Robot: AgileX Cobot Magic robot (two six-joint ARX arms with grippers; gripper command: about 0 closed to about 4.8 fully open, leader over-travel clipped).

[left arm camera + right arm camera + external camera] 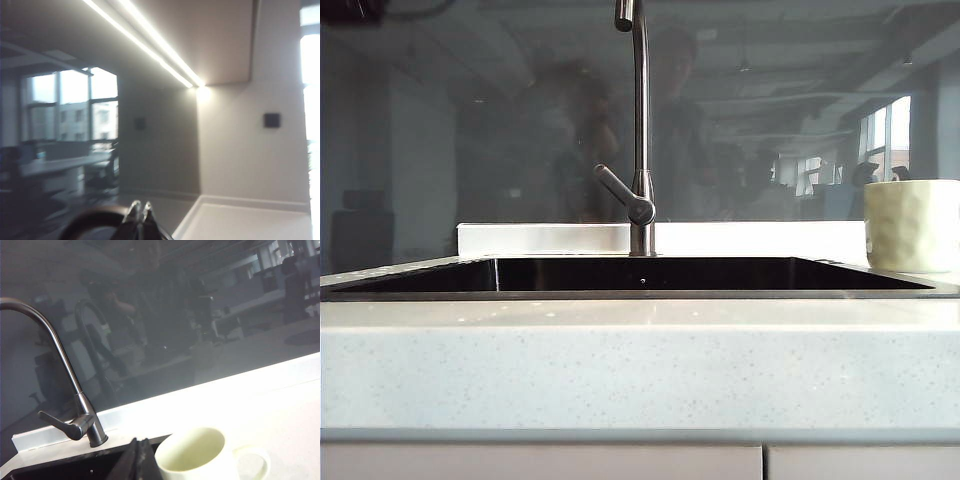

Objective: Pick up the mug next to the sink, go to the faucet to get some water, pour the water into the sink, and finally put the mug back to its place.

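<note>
Countertop [640, 360] of pale speckled stone is being seen edge-on in the exterior view, with cabinet fronts [540, 464] showing just beneath its front lip. The sink [640, 274] is being shown sunk into that surface, dark inside and bounded by a thin metal rim. Behind it, a low white ledge [540, 238] is being met by a dark glossy wall panel [470, 120], in which an office with desks and bright windows is being reflected. The faucet [641, 130] is being seen standing upright at the back edge of the sink, its slanted lever angled toward the left of that view.

The mug [911, 225] is being seen upright on the counter just beside the right end of the sink, untouched; in the right wrist view its empty cream interior [197, 452] is being looked into, the handle turned away from the basin, and the faucet [80, 415] is showing at the sink's back edge.

Only a dark bit of the left arm is being caught by the exterior view. The right gripper [139, 460] is being held above the sink's edge just beside the mug, its 2 fingers pressed together on nothing. The left gripper [140, 212] is being pointed up and away from the counter toward a grey wall [235, 145], a ceiling light strip [150, 42] and tall windows [75, 105]; its fingers are likewise being kept clenched and empty.
</note>
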